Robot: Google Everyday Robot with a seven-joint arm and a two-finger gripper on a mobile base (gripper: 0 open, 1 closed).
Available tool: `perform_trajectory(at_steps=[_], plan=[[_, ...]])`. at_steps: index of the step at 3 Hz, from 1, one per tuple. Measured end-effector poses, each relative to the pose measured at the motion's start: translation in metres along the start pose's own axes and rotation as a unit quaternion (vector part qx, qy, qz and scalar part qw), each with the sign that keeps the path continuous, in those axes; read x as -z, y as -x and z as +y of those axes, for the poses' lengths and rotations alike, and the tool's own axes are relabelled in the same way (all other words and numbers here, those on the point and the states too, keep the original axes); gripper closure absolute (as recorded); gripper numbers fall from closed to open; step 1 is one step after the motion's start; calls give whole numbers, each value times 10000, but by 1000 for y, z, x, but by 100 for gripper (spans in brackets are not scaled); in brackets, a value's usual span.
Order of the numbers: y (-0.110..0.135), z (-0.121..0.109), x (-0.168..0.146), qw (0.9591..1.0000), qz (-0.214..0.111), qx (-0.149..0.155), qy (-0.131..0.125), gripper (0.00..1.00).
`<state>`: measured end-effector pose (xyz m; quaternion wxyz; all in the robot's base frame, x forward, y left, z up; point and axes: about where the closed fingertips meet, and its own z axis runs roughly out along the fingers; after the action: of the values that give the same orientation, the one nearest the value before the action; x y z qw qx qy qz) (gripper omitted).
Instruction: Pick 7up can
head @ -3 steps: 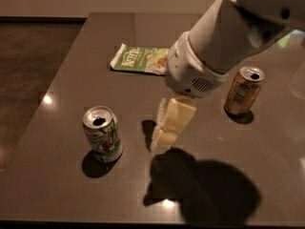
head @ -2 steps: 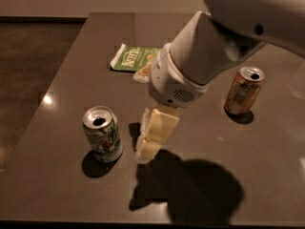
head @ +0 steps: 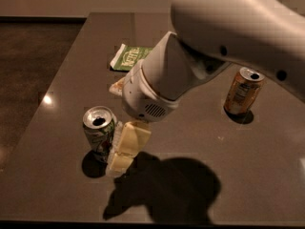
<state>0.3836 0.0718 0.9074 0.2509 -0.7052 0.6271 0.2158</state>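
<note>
Gripper point(head: 125, 148) hangs low, just beside the right side of the 7up can point(head: 99, 136), which stands upright near the table's point(head: 267, 175) front-left corner. Open or closed, I cannot tell. It should centre on the can's body before squeezing, since a glancing push could tip it.

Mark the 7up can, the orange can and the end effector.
7up can point(head: 98, 140): camera view, on its printed side.
orange can point(head: 242, 93): camera view, on its label.
end effector point(head: 120, 157): camera view, on its cream tip, just beside the 7up can.
</note>
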Motion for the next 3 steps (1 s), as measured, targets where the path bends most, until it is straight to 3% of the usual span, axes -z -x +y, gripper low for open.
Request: perform_trajectory(at_steps=[1,3], plan=[[7,-4,-16,9999,-153,9,-13,0],[12,-17,-22,9993,-349,-2,-95,41]])
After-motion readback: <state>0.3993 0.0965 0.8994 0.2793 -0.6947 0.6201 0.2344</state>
